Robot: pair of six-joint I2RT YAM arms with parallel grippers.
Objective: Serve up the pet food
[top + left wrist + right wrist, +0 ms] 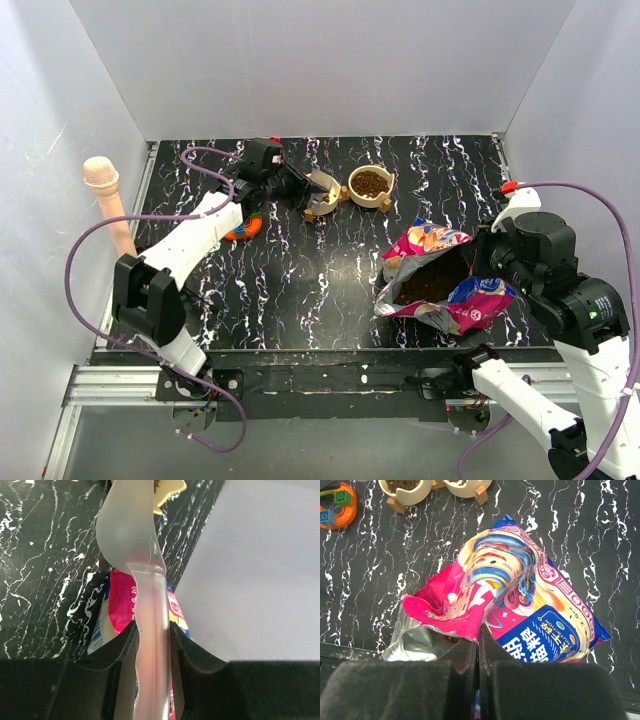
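The pet food bag (pixel 440 275) lies open on the right of the black marbled table (pixel 300 290), with brown kibble (pixel 432 286) showing in its mouth. My right gripper (pixel 480 630) is shut on the bag's (pixel 520 590) magenta rim, at its right side (pixel 484 262). At the back, my left gripper (pixel 292 186) is shut on the handle of a translucent scoop (pixel 127 535). The scoop (pixel 322 192) hangs over the left cream bowl. The right cream bowl (pixel 370 186) holds kibble. Behind the scoop handle in the left wrist view, part of the bag (pixel 119 611) shows.
An orange toy ring with coloured blocks (pixel 243 228) lies just under the left arm, also in the right wrist view (pixel 337 506). A peach-coloured post (pixel 108 200) stands at the table's left edge. White walls close in the back and both sides.
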